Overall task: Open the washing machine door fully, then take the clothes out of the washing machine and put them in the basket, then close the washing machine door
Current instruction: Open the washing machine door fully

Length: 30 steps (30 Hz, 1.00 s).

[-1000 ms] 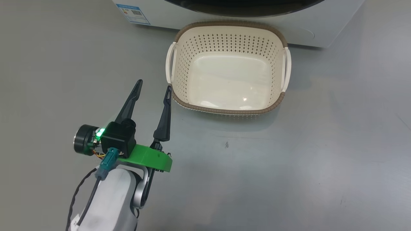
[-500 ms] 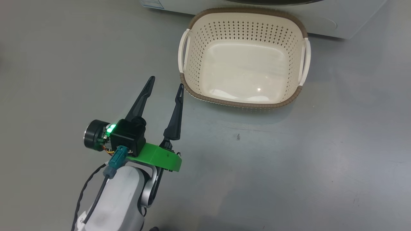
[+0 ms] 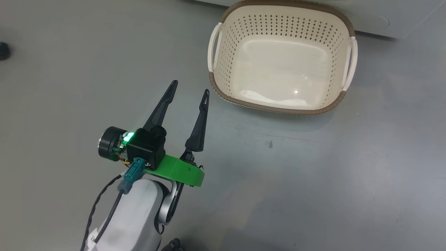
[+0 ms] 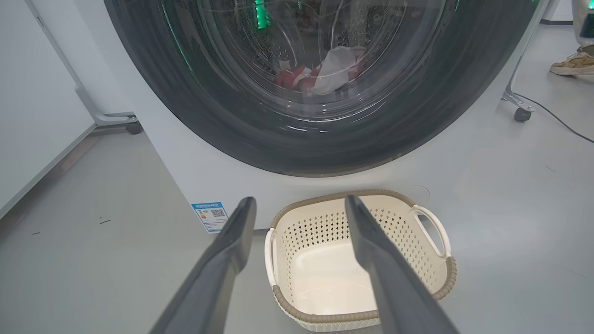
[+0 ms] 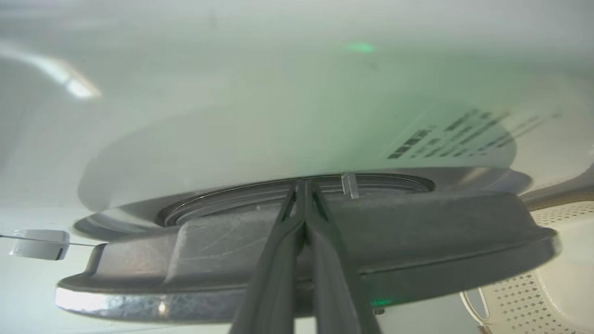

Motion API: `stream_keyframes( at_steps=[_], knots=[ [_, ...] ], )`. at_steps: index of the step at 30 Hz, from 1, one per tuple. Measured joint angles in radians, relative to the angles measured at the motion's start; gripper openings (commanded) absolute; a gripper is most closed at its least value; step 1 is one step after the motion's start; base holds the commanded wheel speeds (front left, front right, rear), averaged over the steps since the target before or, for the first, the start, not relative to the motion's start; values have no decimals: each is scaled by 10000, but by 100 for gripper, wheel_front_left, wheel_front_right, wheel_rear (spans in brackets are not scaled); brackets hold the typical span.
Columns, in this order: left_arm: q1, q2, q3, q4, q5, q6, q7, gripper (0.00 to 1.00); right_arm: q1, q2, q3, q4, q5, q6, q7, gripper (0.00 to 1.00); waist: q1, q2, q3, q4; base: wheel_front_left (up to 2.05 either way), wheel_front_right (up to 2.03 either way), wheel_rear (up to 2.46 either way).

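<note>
left claw gapes just beside the basket.

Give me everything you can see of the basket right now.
The basket is rectangular, round-cornered cream plastic with perforated walls, a brown woven-look rim and two white side handles. It stands upright on the grey floor right before the washing machine, empty, its glossy bottom bare. Whether it touches the machine is unclear.
</note>
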Motion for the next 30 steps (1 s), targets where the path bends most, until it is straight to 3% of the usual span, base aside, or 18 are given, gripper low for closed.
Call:
stream_keyframes(
  at_steps=[30],
  knots=[
    [-101,-13,113,232,-92,46,-2,100,-24,-188,648,790,504,38,2128,0,0,0,-333,-236,0,0,0]
  ],
)
